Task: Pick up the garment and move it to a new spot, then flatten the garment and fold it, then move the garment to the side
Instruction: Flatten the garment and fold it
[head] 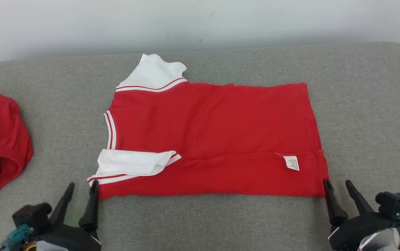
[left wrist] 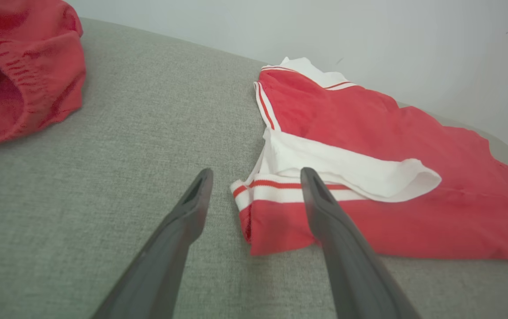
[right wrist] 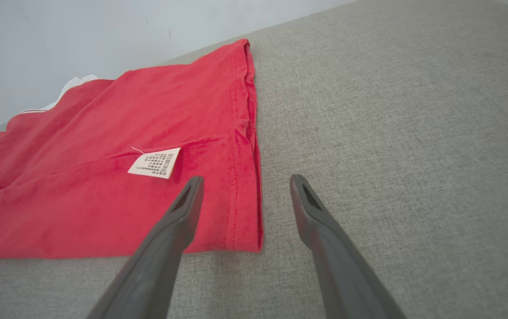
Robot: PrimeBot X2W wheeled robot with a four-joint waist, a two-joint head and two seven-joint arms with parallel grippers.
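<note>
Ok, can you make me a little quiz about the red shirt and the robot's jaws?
1. True or false: the red shirt is lifted off the grey cushion.
2. Which one is the white label nearer? A: left gripper. B: right gripper.
3. Fill the gap: the jaws of both grippers stand ____, holding nothing.
Key: 1 false, it lies on the cushion. 2 B. 3 open.
</note>
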